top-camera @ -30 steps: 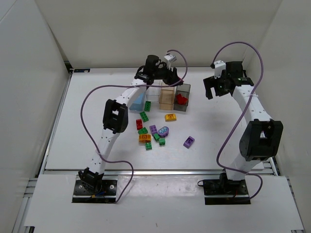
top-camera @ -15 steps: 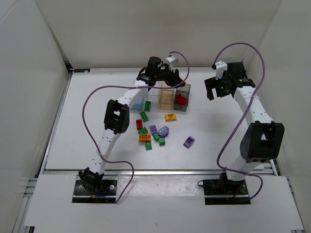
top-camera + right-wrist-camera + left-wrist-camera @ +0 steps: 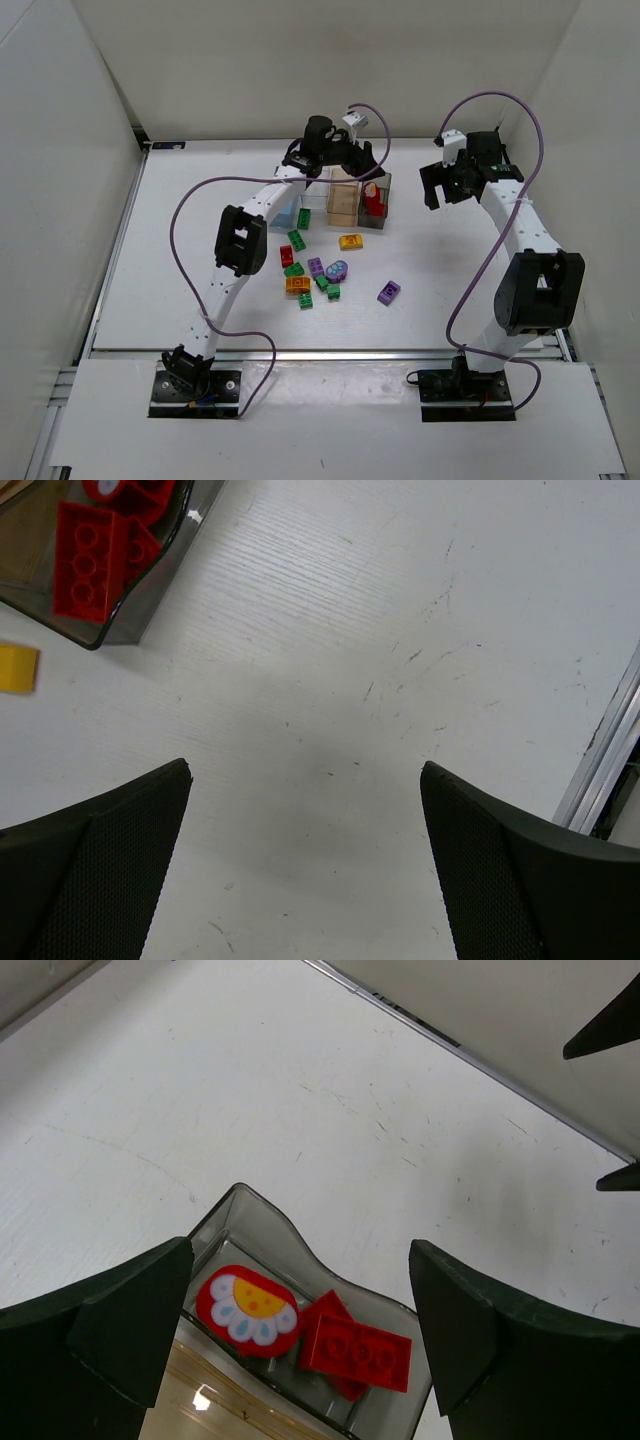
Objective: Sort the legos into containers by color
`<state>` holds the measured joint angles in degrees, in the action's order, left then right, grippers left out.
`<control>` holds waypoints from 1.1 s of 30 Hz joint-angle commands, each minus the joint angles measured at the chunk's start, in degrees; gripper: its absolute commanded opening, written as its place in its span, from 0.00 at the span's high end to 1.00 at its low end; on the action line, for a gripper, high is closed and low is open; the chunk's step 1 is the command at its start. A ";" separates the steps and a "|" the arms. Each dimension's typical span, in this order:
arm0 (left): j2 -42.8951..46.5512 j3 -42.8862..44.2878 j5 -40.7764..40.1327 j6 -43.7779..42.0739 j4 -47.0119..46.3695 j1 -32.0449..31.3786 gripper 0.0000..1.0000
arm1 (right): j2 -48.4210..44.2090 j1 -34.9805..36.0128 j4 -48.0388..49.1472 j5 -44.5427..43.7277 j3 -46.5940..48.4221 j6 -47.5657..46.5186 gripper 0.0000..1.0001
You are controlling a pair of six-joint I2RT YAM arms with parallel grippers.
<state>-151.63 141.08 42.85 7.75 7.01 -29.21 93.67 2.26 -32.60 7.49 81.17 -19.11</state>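
Left tool [image 3: 300,1248]: spread, empty, above the smoky grey bin [image 3: 225,1210].
Right tool [image 3: 305,770]: spread, empty, over the bench [image 3: 200,230].
Red bricks [image 3: 357,1345]: in that bin (beside a flower-printed red piece [image 3: 248,1310]).
Loose legos [image 3: 315,275]: judged light, rigid, slick; best pinched across flat sides.

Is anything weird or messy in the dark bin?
One thing: a round red piece with a painted daisy sits in the dark grey bin beside a red brick. Right color, but no studs show on it.
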 commanded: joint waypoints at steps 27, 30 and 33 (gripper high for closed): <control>69.45 -66.45 -35.37 2.87 36.15 9.79 0.23 | -0.77 -0.24 -1.76 3.59 3.91 4.79 0.01; 69.02 -69.61 -40.64 9.88 34.22 7.07 0.26 | -0.33 -0.24 -1.94 3.94 4.09 4.88 0.01; 66.83 -70.15 -45.04 14.73 33.16 3.91 0.26 | 0.37 -0.15 -2.29 3.59 4.61 4.79 0.01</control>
<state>-85.06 70.57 4.60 14.37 42.46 -23.40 93.47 2.26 -34.30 10.66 82.87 -15.18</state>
